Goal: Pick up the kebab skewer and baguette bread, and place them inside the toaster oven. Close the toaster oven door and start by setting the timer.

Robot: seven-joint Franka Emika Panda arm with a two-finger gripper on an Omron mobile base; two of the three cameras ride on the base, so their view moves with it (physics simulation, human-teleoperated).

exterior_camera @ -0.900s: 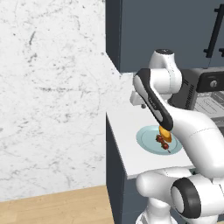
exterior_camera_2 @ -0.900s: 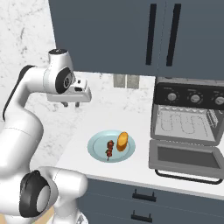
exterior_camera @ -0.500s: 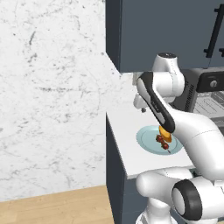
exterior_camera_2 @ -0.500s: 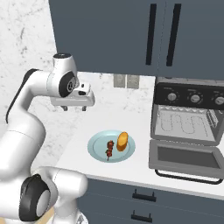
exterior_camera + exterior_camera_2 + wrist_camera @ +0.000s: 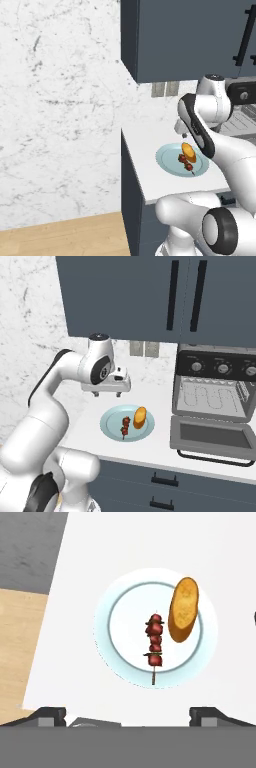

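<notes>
The kebab skewer (image 5: 154,641) lies on a pale blue plate (image 5: 106,643), with the golden baguette bread (image 5: 182,609) beside it. In the right base view the skewer (image 5: 125,426) and baguette (image 5: 139,417) rest on the same plate (image 5: 108,425). My gripper (image 5: 107,393) hangs open and empty above the plate's left rear, touching nothing, its fingertips (image 5: 48,714) spread wide. The toaster oven (image 5: 214,387) stands to the right with its door (image 5: 212,436) folded down flat. Three round knobs sit on its control strip (image 5: 220,366); I cannot tell which one is the timer.
The plate (image 5: 165,159) sits on a white counter (image 5: 145,150) whose left end and front edge drop to a wooden floor. Dark cabinets (image 5: 150,296) hang overhead. A wall outlet (image 5: 144,348) is behind the plate.
The gripper went from partly open to wide open. The hand dropped and swung right, toward the plate. Skewer, baguette and oven stayed put.
</notes>
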